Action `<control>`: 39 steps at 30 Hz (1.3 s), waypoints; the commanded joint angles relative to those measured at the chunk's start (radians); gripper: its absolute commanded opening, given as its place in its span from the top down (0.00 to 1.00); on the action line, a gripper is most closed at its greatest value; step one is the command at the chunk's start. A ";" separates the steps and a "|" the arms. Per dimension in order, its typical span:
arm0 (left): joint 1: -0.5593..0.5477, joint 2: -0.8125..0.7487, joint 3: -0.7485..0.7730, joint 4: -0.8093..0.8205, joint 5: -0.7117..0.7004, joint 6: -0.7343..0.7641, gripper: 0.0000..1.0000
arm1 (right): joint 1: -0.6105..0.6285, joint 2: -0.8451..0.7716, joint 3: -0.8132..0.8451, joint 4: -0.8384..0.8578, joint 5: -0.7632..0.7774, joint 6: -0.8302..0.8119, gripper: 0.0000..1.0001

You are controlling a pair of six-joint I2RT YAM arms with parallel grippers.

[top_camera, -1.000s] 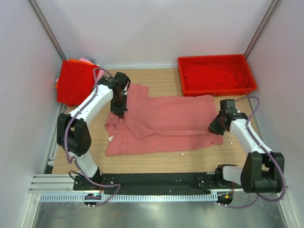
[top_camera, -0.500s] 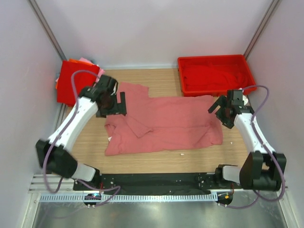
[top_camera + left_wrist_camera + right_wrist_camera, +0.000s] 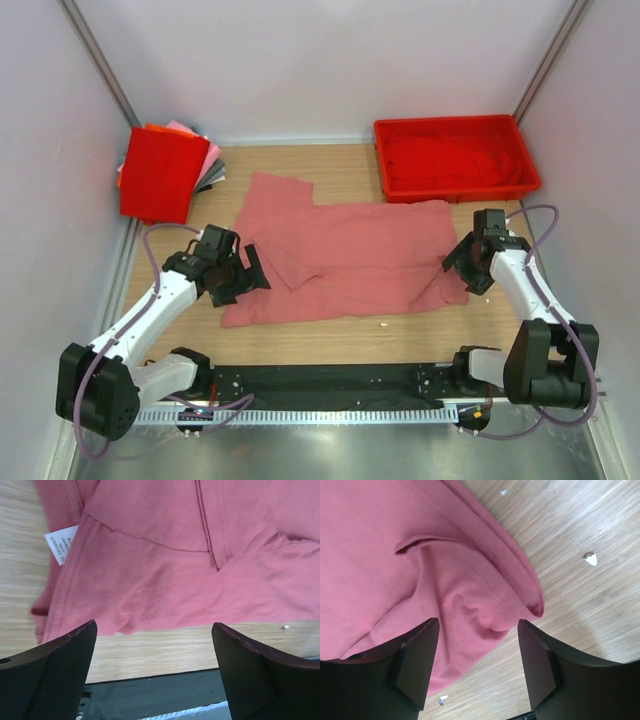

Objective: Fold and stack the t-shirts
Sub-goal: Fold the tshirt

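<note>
The left gripper point(image 3: 240, 278) gapes wide and empty over the near-left edge of the salmon t-shirt point(image 3: 350, 255); the right gripper point(image 3: 466, 264), likewise spread and empty, hangs above its bunched near-right corner; bare table point(image 3: 330, 338) lies nearward of both; the shirt sprawls mid-table, half folded, creased; folded t-shirts point(image 3: 158, 172) sit stacked far-left.

We see the salmon t-shirt point(image 3: 340, 262) as soft matt knit cloth with stitched hems and a white label point(image 3: 62, 544) at 10 o'clock in the left wrist view, woven or papery, we cannot say which. The tabletop point(image 3: 400, 335) is pale wood-grain, smooth with a low sheen. At 2 o'clock the tray point(image 3: 381, 165) is glossy red plastic; at 10 o'clock the folded t-shirts point(image 3: 155, 178) look matt cloth. The jaws of the left gripper point(image 3: 154, 630) are matt black, one with a finely textured pad.
</note>
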 commanded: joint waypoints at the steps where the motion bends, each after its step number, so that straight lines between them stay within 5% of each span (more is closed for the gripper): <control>1: 0.025 -0.016 -0.050 0.173 0.042 -0.082 0.03 | -0.037 0.047 -0.011 0.038 0.039 0.016 0.28; 9: 0.236 0.060 -0.215 0.363 0.252 -0.133 0.04 | -0.213 0.142 -0.068 0.076 -0.142 -0.012 0.31; 14: 0.247 0.107 -0.230 0.404 0.248 -0.131 0.04 | -0.214 0.137 -0.085 0.096 -0.153 -0.017 0.35; 18: 0.247 0.144 -0.238 0.432 0.226 -0.133 0.10 | -0.214 0.168 -0.129 0.153 -0.194 -0.020 0.51; 21: 0.247 0.153 -0.253 0.451 0.206 -0.133 0.30 | -0.214 0.183 -0.145 0.187 -0.198 -0.018 0.69; 22: 0.247 0.155 -0.256 0.458 0.205 -0.135 0.48 | -0.214 0.185 -0.137 0.193 -0.188 -0.020 0.82; 24: 0.247 0.155 -0.256 0.466 0.203 -0.130 0.68 | -0.214 0.180 -0.123 0.188 -0.178 -0.023 0.93; 25: 0.246 0.146 -0.250 0.463 0.199 -0.124 0.91 | -0.214 0.176 -0.114 0.179 -0.170 -0.026 0.93; 26: 0.247 0.140 -0.241 0.431 0.192 -0.118 1.00 | -0.214 0.173 -0.094 0.172 -0.155 -0.030 0.93; 31: 0.272 0.054 -0.166 0.271 0.096 -0.082 1.00 | -0.246 0.099 -0.053 0.122 -0.066 -0.043 0.95; 39: 0.318 0.011 -0.147 0.159 0.116 -0.089 1.00 | -0.322 0.111 -0.093 0.162 -0.159 -0.029 0.99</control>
